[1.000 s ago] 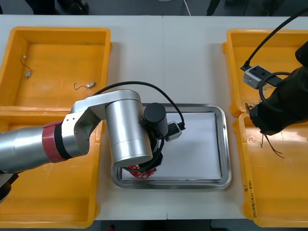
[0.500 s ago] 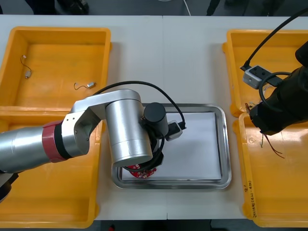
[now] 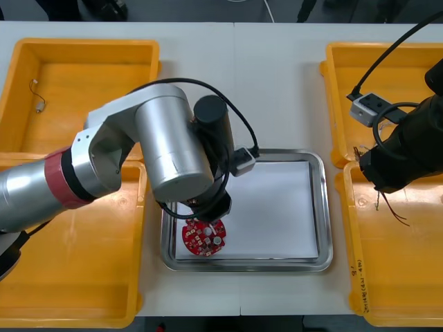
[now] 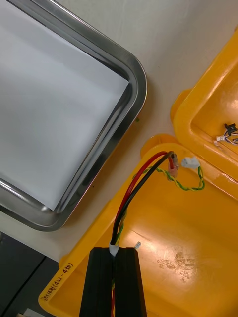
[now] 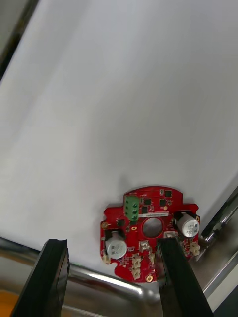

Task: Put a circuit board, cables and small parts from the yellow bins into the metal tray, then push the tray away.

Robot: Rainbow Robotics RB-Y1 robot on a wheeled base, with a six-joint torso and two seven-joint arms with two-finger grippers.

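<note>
A round red circuit board (image 3: pixel 203 238) lies flat in the near-left corner of the metal tray (image 3: pixel 325 207), on its white inside. My left gripper (image 3: pixel 209 206) hovers just above it. In the left wrist view its fingers (image 5: pixel 54 277) stand open and apart, with the board (image 5: pixel 148 218) lying free below and between them. My right gripper (image 4: pixel 117 250) is shut on a cable of red and black wires (image 4: pixel 136 193) with a twisted green-yellow strand. It hangs over the near right yellow bin (image 3: pixel 415 304), and the cable (image 3: pixel 391 211) dangles below the right gripper (image 3: pixel 374 181).
The far left bin (image 3: pixel 83 48) holds two small metal parts (image 3: pixel 39 104) (image 3: pixel 123 124). The near left bin (image 3: pixel 69 304) lies under my left arm. The far right bin (image 3: pixel 339 55) holds a small white-plugged cable (image 4: pixel 228 133). The tray's rim (image 4: pixel 134 79) sits close to the right bins.
My left arm has risen and swung back to the left, uncovering the circuit board, which now lies released in the tray. The right arm has not moved.
</note>
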